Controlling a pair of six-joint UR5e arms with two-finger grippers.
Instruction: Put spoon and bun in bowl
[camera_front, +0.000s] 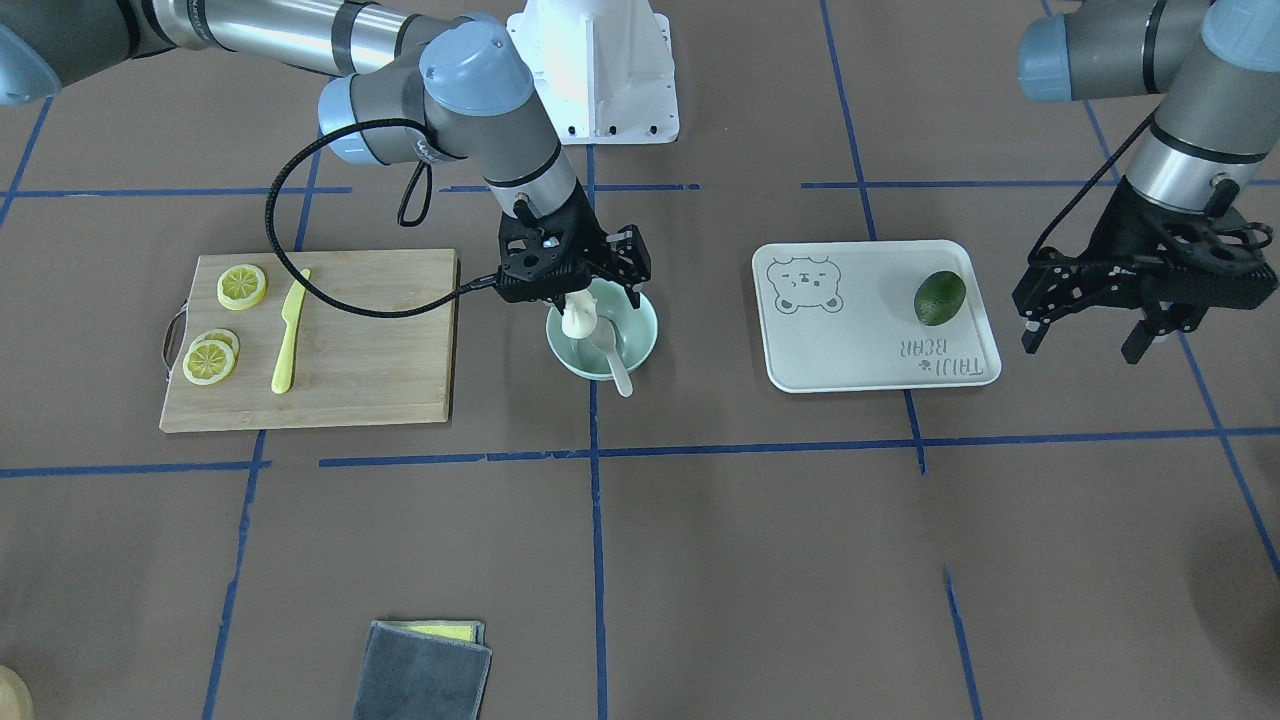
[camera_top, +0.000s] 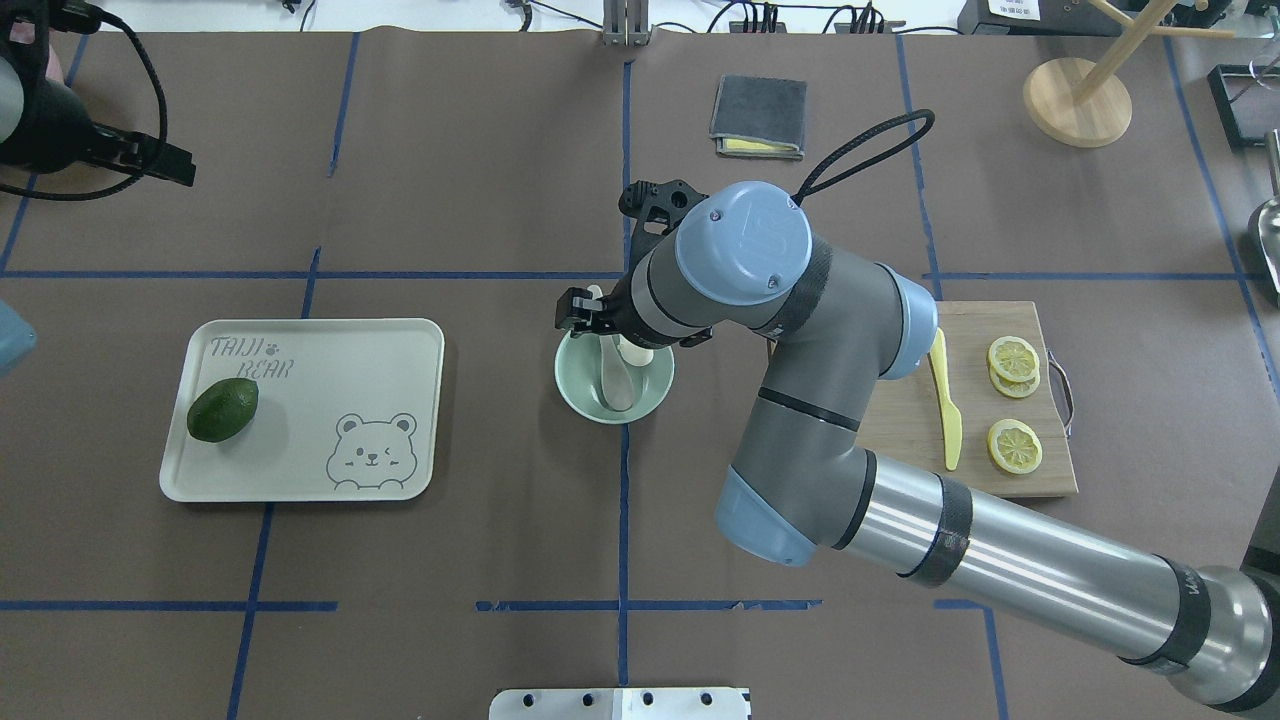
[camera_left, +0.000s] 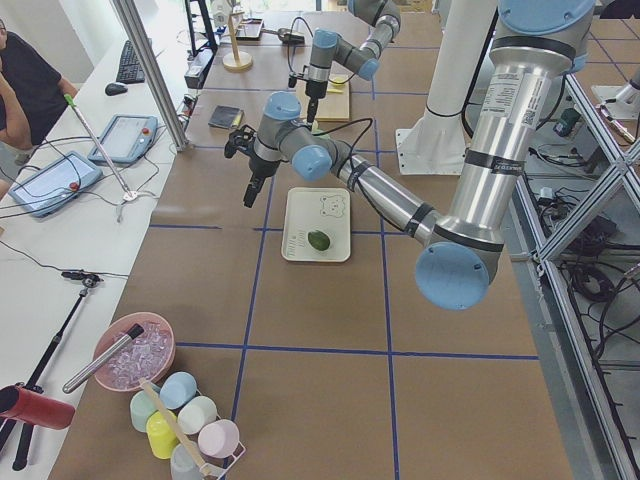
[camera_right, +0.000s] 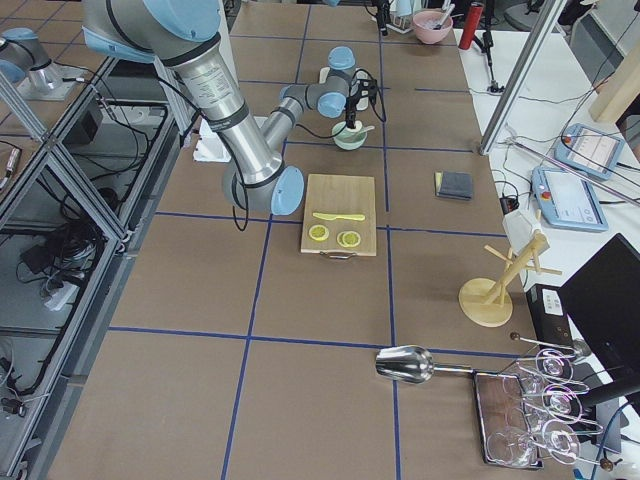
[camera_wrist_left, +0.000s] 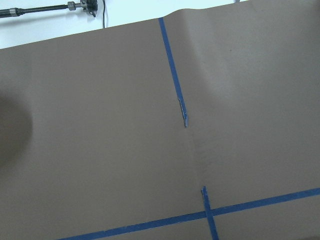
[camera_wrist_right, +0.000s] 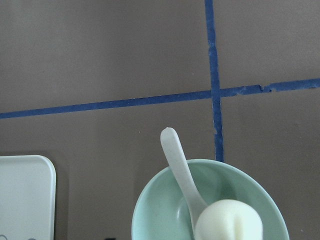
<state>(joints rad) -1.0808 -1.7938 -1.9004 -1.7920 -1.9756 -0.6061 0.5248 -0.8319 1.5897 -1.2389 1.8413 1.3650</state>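
The right arm's black two-finger gripper (camera_front: 583, 300) hangs over the round pale mint-green bowl (camera_front: 648, 335) mid-table, letting go of the small white dome-shaped steamed bun (camera_front: 579, 318) just above the bowl's hollow. The left gripper (camera_front: 1085, 340) hovers beside the white rectangular bear tray (camera_front: 870, 340), fingers spread, empty. The pale beige plastic spoon (camera_front: 612, 358) sits with its scoop inside the bowl, handle over the rim.

At mid-table, bowl (camera_front: 647, 340), with spoon (camera_front: 610, 355) in it, handle out over the rim toward the operators' side. Over the bowl's hollow, bun (camera_front: 579, 318). On the robot's left, tray (camera_front: 860, 340) bearing avocado (camera_front: 940, 298); on its right, cutting board (camera_front: 370, 340) bearing knife (camera_front: 290, 330) beside lemon slices (camera_front: 242, 286). Farther out from the robot, folded cloth (camera_front: 425, 672).
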